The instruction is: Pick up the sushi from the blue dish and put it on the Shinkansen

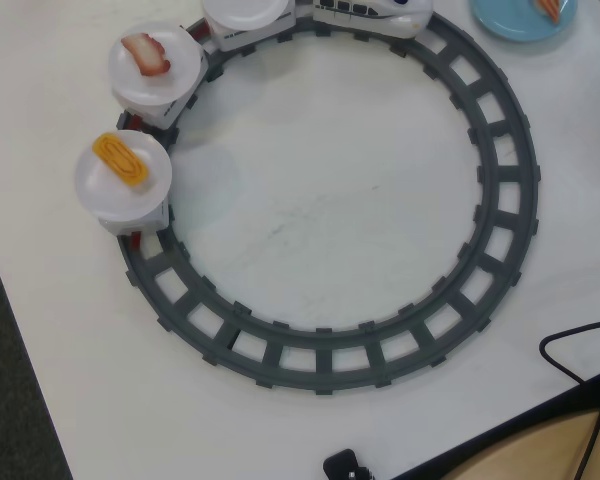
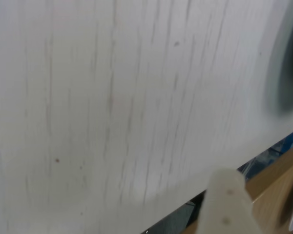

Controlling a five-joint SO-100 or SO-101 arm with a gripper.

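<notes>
In the overhead view the orange sushi [image 1: 550, 8] lies on the blue dish [image 1: 510, 20] at the top right corner, both cut off by the frame edge. The white Shinkansen [image 1: 375, 12] stands on the grey track [image 1: 500, 190] at the top, just left of the dish. Behind it come carriages with white plates: one empty [image 1: 245, 12], one with a red-and-white piece [image 1: 146, 53], one with a yellow egg piece [image 1: 122, 160]. My gripper does not show overhead. In the blurred wrist view the gripper [image 2: 263, 195] hangs over bare table near its edge, with one white finger [image 2: 229, 204] apart from a pale sliver at the right edge, and nothing between.
A black cable [image 1: 570, 350] loops at the table's lower right edge. A small black part [image 1: 345, 466] sits at the bottom edge. Dark floor [image 1: 10, 400] lies beyond the left edge. A dark blurred shape [image 2: 288, 73] shows at the right of the wrist view.
</notes>
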